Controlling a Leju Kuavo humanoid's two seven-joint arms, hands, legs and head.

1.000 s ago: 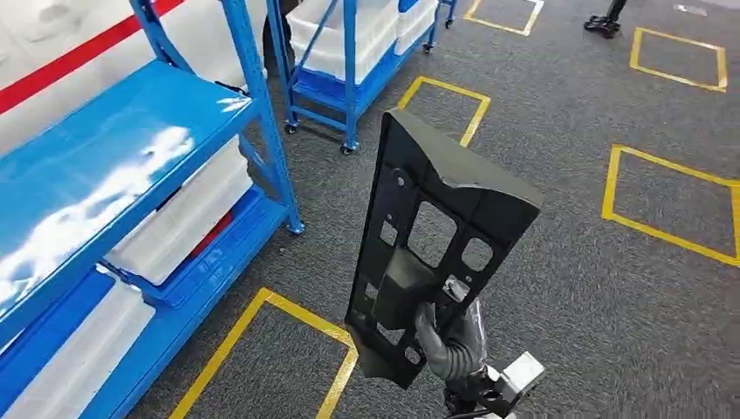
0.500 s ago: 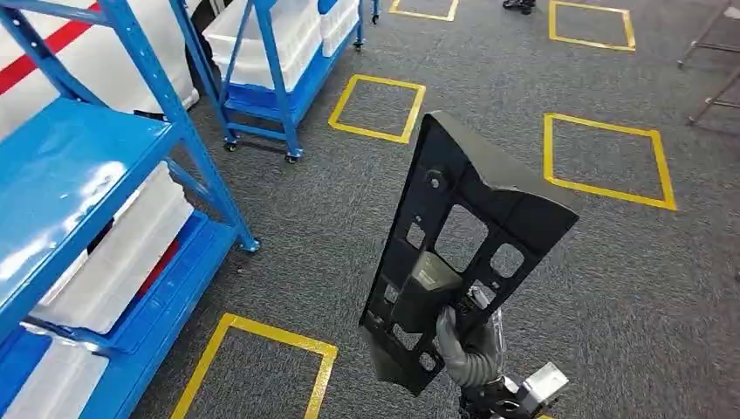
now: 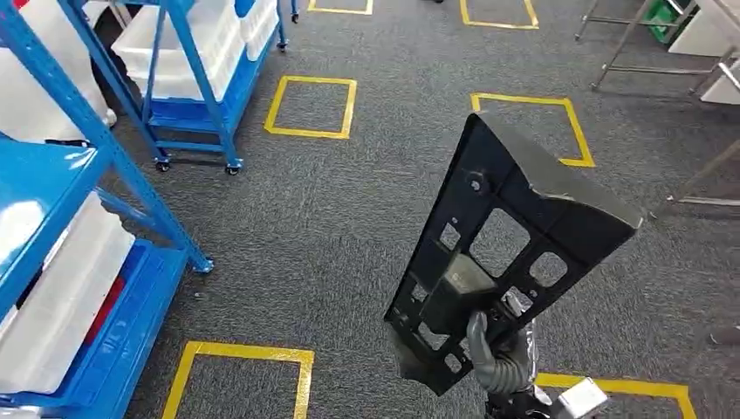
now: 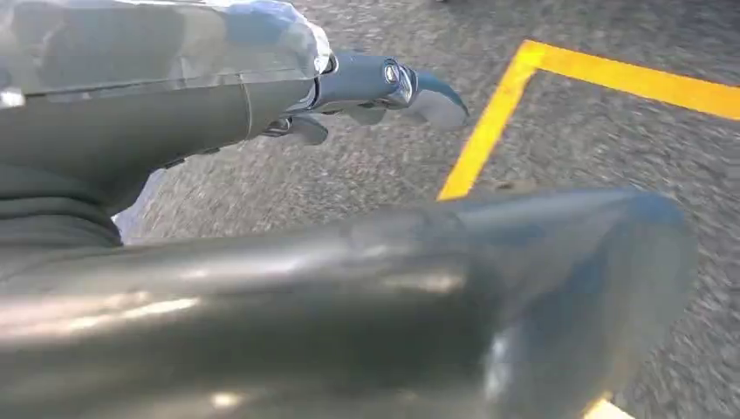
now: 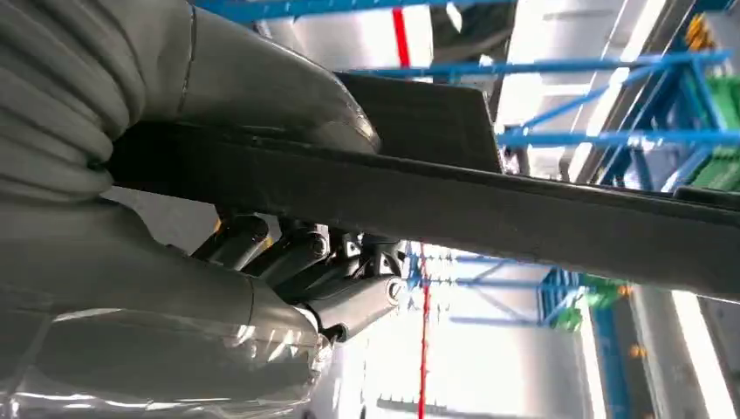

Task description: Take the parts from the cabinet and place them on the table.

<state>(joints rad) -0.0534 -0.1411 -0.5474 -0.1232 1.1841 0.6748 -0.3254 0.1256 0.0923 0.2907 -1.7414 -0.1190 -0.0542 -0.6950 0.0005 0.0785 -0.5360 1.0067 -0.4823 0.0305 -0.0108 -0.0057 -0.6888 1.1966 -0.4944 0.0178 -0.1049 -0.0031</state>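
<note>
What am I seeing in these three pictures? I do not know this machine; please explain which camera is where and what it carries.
This is a walking humanoid robot with two arms. The wide picture comes from its head, looking down at grey carpet marked with yellow tape squares, with blue shelving holding white bins at its left. The right hand grips a black plastic panel with cut-out windows, held upright. The other two cameras sit at the wrists: one sees the left hand, which holds nothing, above the floor; the other sees the panel from close behind.

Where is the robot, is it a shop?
Probably a warehouse or factory floor, not a shop: blue metal racks holding white plastic bins, and yellow taped squares marked on grey carpet.
</note>
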